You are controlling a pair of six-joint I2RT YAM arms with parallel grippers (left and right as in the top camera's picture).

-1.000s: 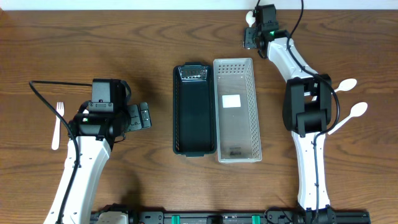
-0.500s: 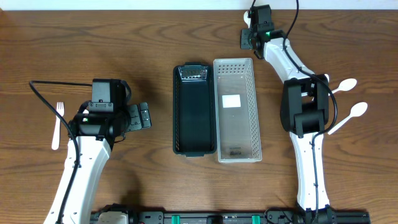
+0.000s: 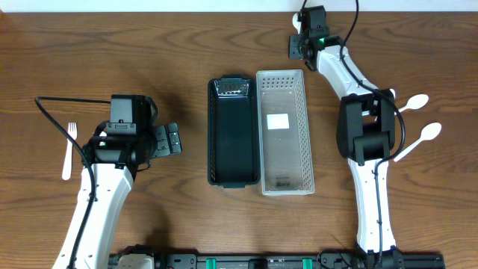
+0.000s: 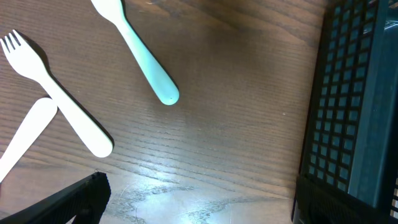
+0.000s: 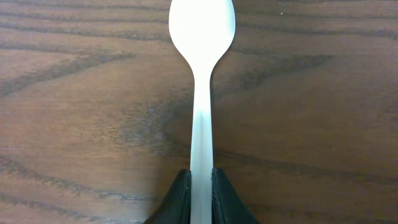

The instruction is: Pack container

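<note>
A black container (image 3: pixel 234 131) and a white perforated basket (image 3: pixel 284 131) lie side by side mid-table. My right gripper (image 3: pixel 301 37) is at the far edge, shut on the handle of a white spoon (image 5: pixel 202 62) whose bowl points away from it over the wood; the jaws (image 5: pixel 201 196) pinch the handle. My left gripper (image 3: pixel 168 140) is open and empty, left of the black container. In the left wrist view its fingers (image 4: pixel 199 205) straddle bare wood, with the black container's wall (image 4: pixel 354 112) at the right.
A white fork (image 3: pixel 69 149) lies at the far left. Two white spoons (image 3: pixel 414 102) (image 3: pixel 426 134) lie at the right. The left wrist view shows a white fork (image 4: pixel 56 99), a pale teal handle (image 4: pixel 146 65) and a white handle (image 4: pixel 25 140).
My right gripper shifted slightly to the left and closed on the spoon. The left arm has not moved.
</note>
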